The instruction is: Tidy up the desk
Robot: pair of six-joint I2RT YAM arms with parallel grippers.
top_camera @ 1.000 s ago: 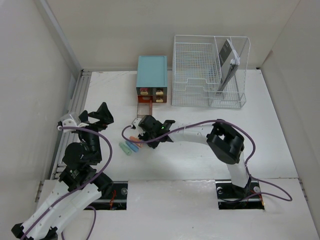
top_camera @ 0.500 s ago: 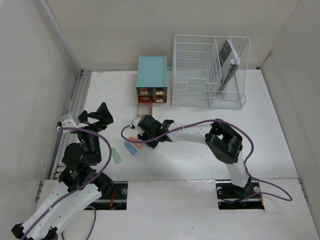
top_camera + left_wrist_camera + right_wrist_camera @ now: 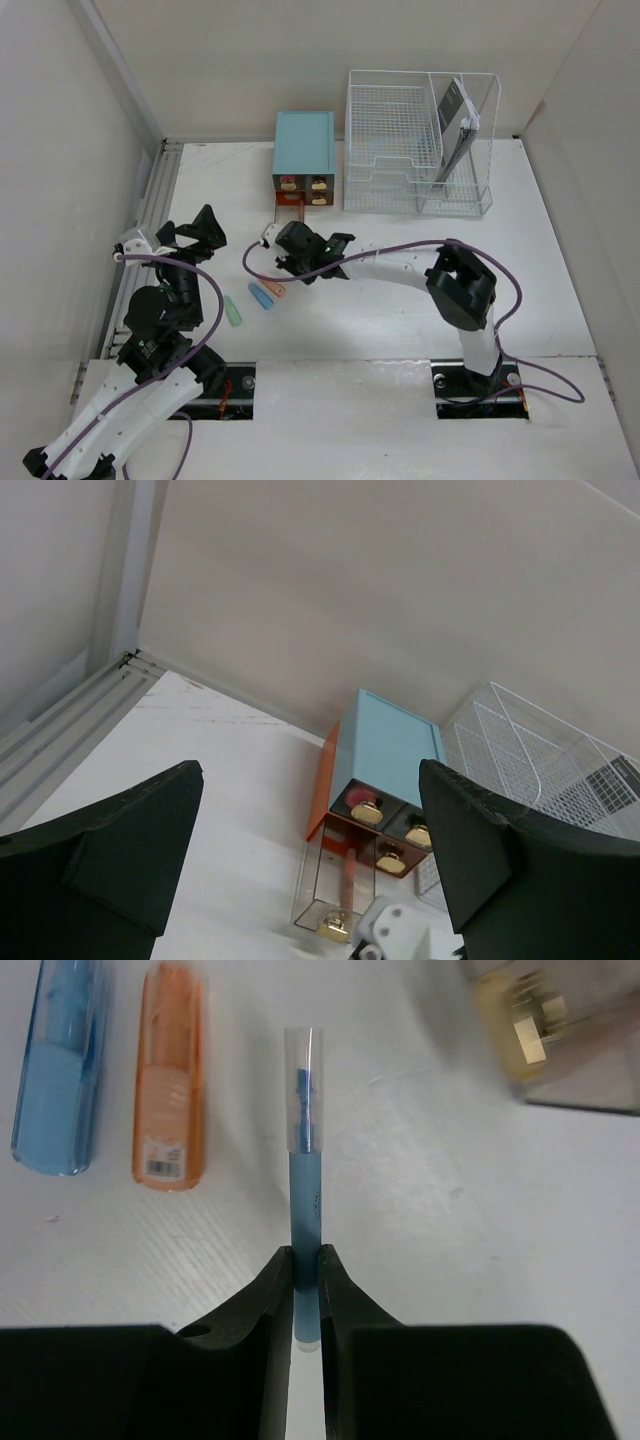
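Gripping tool, right: the right gripper (image 3: 305, 1260) is seen closed on a blue pen (image 3: 303, 1140), pinched near its bare end, with the clear-capped end projecting forward over the tabletop.

Item held: the blue pen is clamped by a narrow contact only. A tilt or slip is judged possible if it is swung fast, so a slow, level carry is advised.

Items adjacent: an orange highlighter (image 3: 168, 1090) and a blue highlighter (image 3: 58, 1080) are laid side by side just left of the pen. A green highlighter (image 3: 232, 312) is set further left and nearer. None is touched by the gripper.

Destination, presumed: an open drawer (image 3: 340, 885) is pulled out from the teal drawer box (image 3: 304, 145), just far of the gripper, its gold knob (image 3: 520, 1025) showing at the far right of the wrist view. A reddish pen-like item is already lodged inside. The pen is best aligned lengthwise with the drawer, lowered between its walls clear of the knob, and released only when low.

Tool, left: the left gripper (image 3: 305, 820) is held wide open and empty, near the left edge.

Surface: the desk (image 3: 400, 310) spreads beneath both arms, with a wire rack (image 3: 415, 140) at the far right.
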